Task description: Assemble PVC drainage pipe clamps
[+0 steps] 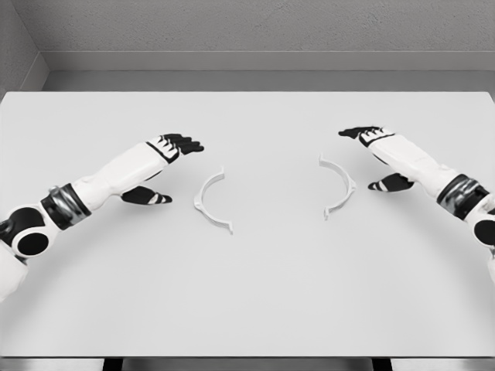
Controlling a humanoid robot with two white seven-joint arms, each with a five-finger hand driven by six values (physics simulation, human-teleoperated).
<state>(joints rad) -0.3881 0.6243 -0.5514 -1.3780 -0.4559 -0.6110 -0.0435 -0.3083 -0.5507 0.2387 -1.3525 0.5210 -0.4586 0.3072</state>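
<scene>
A white desk (247, 309) fills the scene, its near half bare. Toward the middle lie two white PVC half-ring clamp pieces, flat on the surface and well apart, their open sides facing each other across a gap. The left clamp half (211, 201) bows toward the left, and the right clamp half (341, 186) bows toward the right. Just left of the left piece, the left robot hand (172, 148) hovers with dark fingers extended and relaxed, grasping nothing, its thumb (147, 196) showing lower down, near the piece but apart from it. On the far right, the right robot hand (370, 136) is likewise released, fingers stretched toward the centre, its thumb (389, 184) beside the right piece without touching. Beyond the desk's far edge rises a grey wall (247, 31).
</scene>
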